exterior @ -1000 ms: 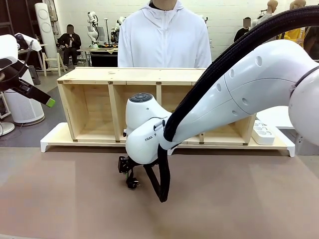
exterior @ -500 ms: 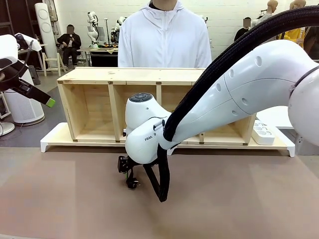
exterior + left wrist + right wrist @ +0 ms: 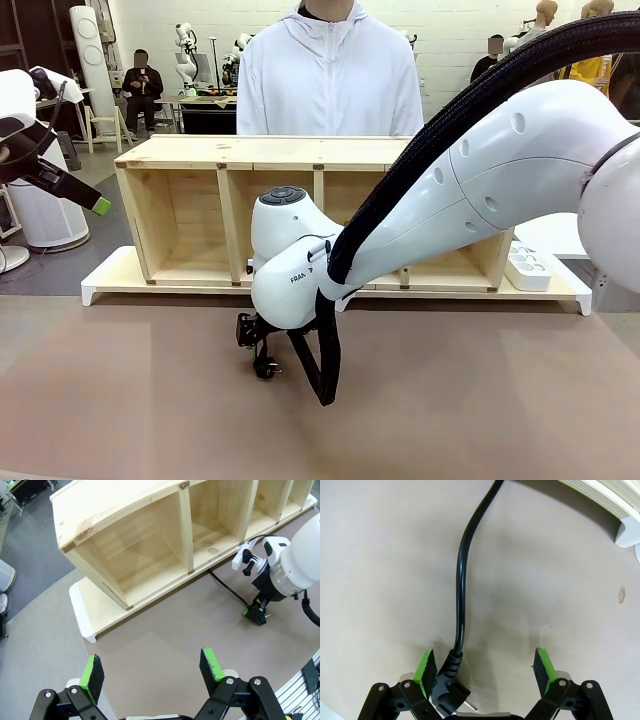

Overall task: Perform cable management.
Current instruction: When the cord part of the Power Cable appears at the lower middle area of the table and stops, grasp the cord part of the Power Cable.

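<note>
The left gripper point(image 3: 150, 669) is hanging high at the left edge of the front view, well away from the work, with its jaws spread wide and nothing between them. Its own camera is looking down on the wooden shelf point(image 3: 150, 535) in the upper half of the frame. At middle right it is catching a stretch of the cable point(image 3: 227, 587) running over the brown table point(image 3: 165, 630), from the foot of the shelf to the other arm's gripper.

At the centre of the front view the right arm is reaching across and pointing its gripper down at the table just in front of the shelf, but the bulky wrist is hiding how the jaws stand. The right wrist view is settling that. The right gripper point(image 3: 484, 666) is standing released, pads wide apart, and straddling the plug point(image 3: 446, 692). The plug is lying low in the frame, close against the left-hand pad point(image 3: 426, 666), and the cord is climbing to the top edge.

This looks like the pick-up step, with the grasp not yet made. The next move probably calls for centring on the plug body and then clenching on it, clear of the metal pins.

Farther right, the front view is showing a white power strip point(image 3: 527, 268) on the shelf's base. A person point(image 3: 330, 80) is standing behind the shelf.
</note>
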`<move>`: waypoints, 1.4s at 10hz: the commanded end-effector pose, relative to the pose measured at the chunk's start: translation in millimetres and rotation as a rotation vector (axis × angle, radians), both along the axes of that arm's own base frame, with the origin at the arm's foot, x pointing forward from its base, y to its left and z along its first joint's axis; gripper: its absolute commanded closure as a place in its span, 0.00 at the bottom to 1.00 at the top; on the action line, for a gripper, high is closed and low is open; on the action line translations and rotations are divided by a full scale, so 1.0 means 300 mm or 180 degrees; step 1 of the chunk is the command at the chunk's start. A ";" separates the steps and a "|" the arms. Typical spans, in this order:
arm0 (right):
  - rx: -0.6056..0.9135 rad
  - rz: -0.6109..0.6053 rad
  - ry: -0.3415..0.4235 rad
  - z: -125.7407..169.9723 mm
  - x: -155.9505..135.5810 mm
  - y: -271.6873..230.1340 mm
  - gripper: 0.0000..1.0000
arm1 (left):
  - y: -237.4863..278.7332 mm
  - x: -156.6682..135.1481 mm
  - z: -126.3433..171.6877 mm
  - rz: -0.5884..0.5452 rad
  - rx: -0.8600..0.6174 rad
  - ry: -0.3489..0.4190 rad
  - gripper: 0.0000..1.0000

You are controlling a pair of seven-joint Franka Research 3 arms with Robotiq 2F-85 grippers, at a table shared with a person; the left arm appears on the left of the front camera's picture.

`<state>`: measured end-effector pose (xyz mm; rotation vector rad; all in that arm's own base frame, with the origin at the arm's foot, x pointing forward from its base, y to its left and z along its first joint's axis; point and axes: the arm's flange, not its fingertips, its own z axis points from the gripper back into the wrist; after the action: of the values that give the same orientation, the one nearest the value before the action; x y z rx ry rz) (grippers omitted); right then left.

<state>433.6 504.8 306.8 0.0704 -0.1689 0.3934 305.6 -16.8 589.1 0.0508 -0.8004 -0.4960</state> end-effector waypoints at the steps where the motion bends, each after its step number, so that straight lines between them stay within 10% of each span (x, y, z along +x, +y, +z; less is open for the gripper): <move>1: -0.0005 0.0001 0.0001 -0.002 -0.002 -0.001 0.00 | 0.003 0.000 0.000 0.0007 -0.0017 0.0008 0.00; 2: 0.0000 0.0000 0.0000 0.000 0.000 0.000 0.17 | 0.003 0.000 0.000 0.0007 -0.0017 0.0008 0.00; 8: 0.0000 0.0000 0.0000 0.000 0.000 0.000 0.16 | 0.003 0.000 0.000 0.0007 -0.0017 0.0008 0.00; 9: -0.0016 0.0053 0.0001 -0.002 -0.004 -0.002 0.34 | 0.003 0.000 0.000 0.0007 -0.0017 0.0008 0.00; 13: -0.0059 0.0002 0.0018 0.004 0.001 -0.003 0.52 | 0.003 0.000 0.000 0.0007 -0.0017 0.0008 0.00; 14: -0.0073 -0.0008 0.0022 0.006 0.002 -0.003 0.72 | 0.003 0.000 0.000 0.0007 -0.0017 0.0008 0.00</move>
<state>433.7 504.2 306.3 0.0668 -0.1659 0.3959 305.6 -16.8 589.1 0.0507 -0.8004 -0.4959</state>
